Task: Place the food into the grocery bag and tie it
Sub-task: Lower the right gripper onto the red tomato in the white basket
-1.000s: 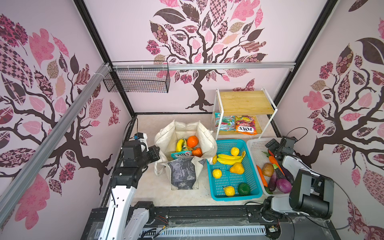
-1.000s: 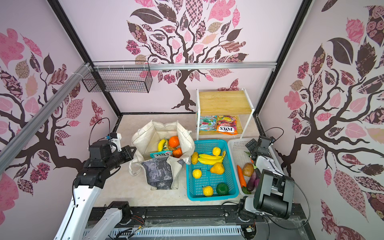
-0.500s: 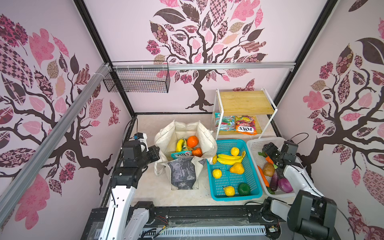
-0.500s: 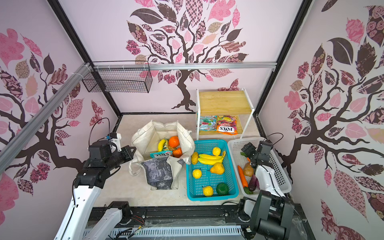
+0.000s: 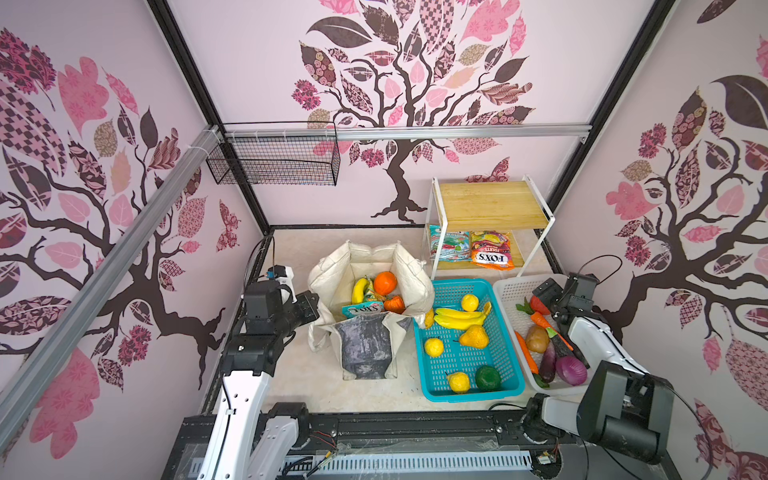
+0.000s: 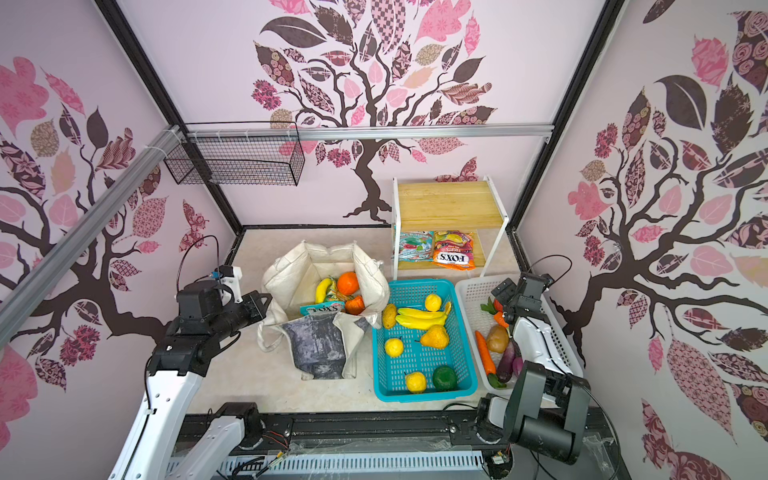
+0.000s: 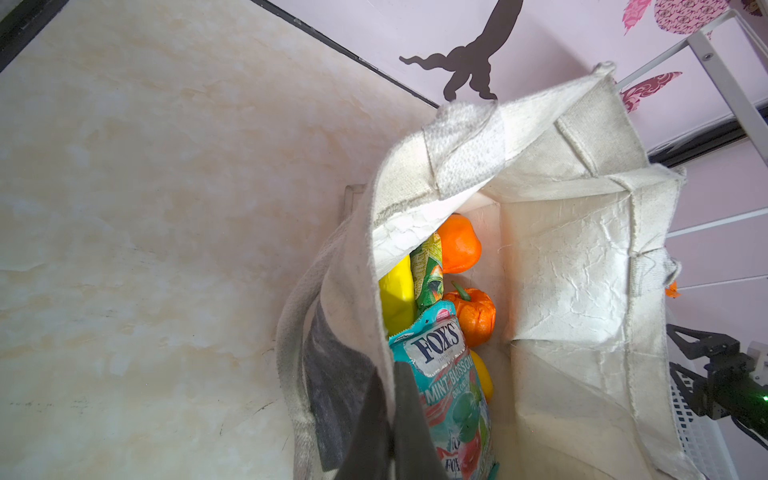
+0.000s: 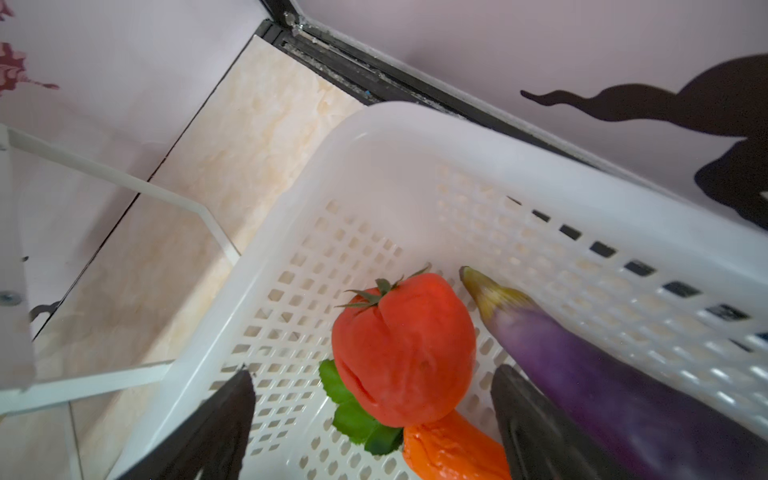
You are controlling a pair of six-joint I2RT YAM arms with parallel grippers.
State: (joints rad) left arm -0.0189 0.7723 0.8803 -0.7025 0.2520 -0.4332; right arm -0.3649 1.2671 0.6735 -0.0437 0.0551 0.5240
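The cream grocery bag [image 5: 332,276] stands open left of centre in both top views. Inside it lie a banana [image 5: 359,289], an orange [image 5: 385,282], a small orange pumpkin [image 7: 476,316] and a teal FOX'S packet [image 7: 451,386]. My left gripper [image 7: 392,370] is shut on the bag's near wall, holding the rim from the left [image 5: 309,303]. My right gripper [image 8: 372,372] is open low in the white basket [image 8: 374,158]. Its fingers stand either side of a red tomato [image 8: 403,349], apart from it. A purple eggplant [image 8: 582,374] lies beside one finger.
A teal basket [image 5: 461,286] between bag and white basket holds bananas [image 5: 459,318], a pear, lemons and a green piece. More vegetables fill the white basket [image 5: 509,286]. A white-framed wooden shelf [image 5: 490,203] at the back holds FOX'S packets [image 5: 492,257]. A wire basket [image 5: 274,162] hangs on the wall.
The right arm's elbow dropped and rose again while its open gripper stayed over the far end of the white basket. The left arm and the bag have not moved.
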